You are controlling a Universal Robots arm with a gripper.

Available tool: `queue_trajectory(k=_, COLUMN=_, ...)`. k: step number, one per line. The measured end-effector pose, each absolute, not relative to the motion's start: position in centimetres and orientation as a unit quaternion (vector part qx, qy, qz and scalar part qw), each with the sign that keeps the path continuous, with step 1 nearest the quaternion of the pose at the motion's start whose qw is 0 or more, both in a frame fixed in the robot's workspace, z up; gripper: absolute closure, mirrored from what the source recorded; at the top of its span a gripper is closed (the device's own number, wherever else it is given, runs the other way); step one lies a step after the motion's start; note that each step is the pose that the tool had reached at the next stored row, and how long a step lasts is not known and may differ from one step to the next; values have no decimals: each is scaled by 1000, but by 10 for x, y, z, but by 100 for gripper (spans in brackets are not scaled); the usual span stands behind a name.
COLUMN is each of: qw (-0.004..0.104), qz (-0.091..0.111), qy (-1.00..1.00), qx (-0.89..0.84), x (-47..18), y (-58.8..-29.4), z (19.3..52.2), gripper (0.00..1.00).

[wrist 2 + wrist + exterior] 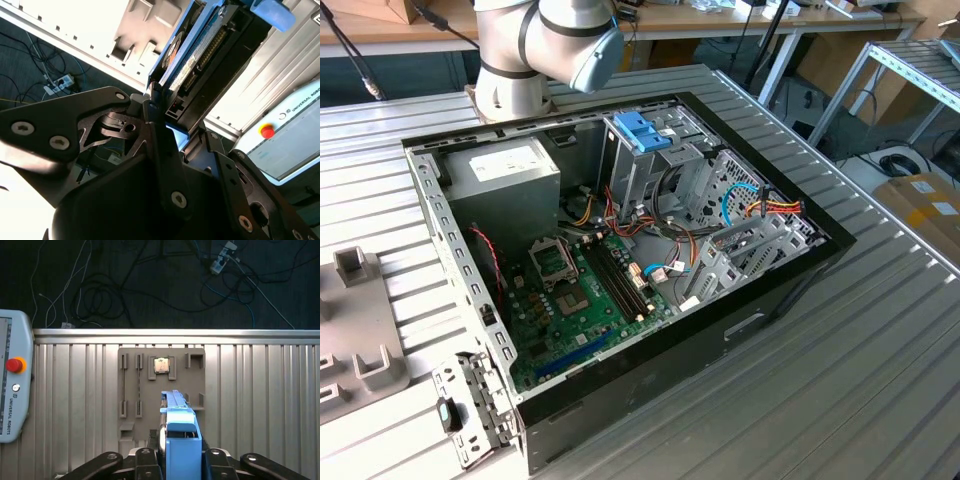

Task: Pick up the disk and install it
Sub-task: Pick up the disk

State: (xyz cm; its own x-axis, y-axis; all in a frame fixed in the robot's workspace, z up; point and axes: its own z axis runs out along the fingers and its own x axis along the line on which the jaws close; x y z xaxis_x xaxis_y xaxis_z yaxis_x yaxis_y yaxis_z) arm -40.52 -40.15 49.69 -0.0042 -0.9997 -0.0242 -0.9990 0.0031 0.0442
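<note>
The disk (179,432) shows its light blue plastic frame edge-on, standing up between my fingers above a grey holder plate (132,385). In the second wrist view the disk (200,50) is seen from below, with a dark connector side and a blue edge. There my gripper (167,117) is shut on the disk's lower end. In the first wrist view the gripper (180,457) clamps the blue frame from both sides. It hangs over the ribbed metal table (250,390).
In the exterior view an open computer case (790,290) lies on the table, with a motherboard (580,290), a grey power-supply box (510,172) and a metal cage with a blue handle (642,130). A teach pendant (12,385) lies beside the holder plate. Cables cover the floor (150,280).
</note>
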Motion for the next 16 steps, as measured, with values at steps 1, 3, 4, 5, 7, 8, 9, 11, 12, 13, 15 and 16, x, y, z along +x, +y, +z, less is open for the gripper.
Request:
queue_trajectory(k=1, qw=7, qz=-24, qy=-708, qx=706, x=-405, y=-401, z=497, gripper=63)
queue_trajectory(k=3, qw=7, qz=-24, qy=-708, qx=706, x=-404, y=-401, z=497, gripper=63)
queue_trajectory(k=4, qw=7, qz=-24, qy=-708, qx=706, x=-403, y=-401, z=497, gripper=63)
queue_trajectory(k=5, qw=7, qz=-24, qy=-708, qx=706, x=-403, y=-401, z=497, gripper=63)
queue_trajectory(k=7, qw=7, qz=-24, qy=-708, qx=706, x=-402, y=-401, z=497, gripper=63)
queue_trajectory(k=8, qw=7, qz=-24, qy=-708, qx=706, x=-401, y=-401, z=497, gripper=63)
queue_trajectory(k=9, qw=7, qz=-24, qy=-708, qx=706, x=-401, y=-401, z=497, gripper=63)
queue_trajectory(k=11, qw=7, qz=-24, qy=-708, qx=706, x=-399, y=-401, z=497, gripper=63)
queue_trajectory(k=12, qw=7, qz=-24, qy=-708, qx=706, x=-399, y=-401, z=497, gripper=63)
queue_trajectory(k=13, qw=7, qz=-24, qy=-708, qx=706, x=-398, y=-401, z=497, gripper=63)
queue_trajectory(k=15, qw=7, qz=-24, qy=-708, qx=706, x=-397, y=-401, z=497, gripper=63)
queue_trajectory(k=16, qw=7, qz=-24, qy=-708, qx=706, x=-396, y=-401, z=497, gripper=63)
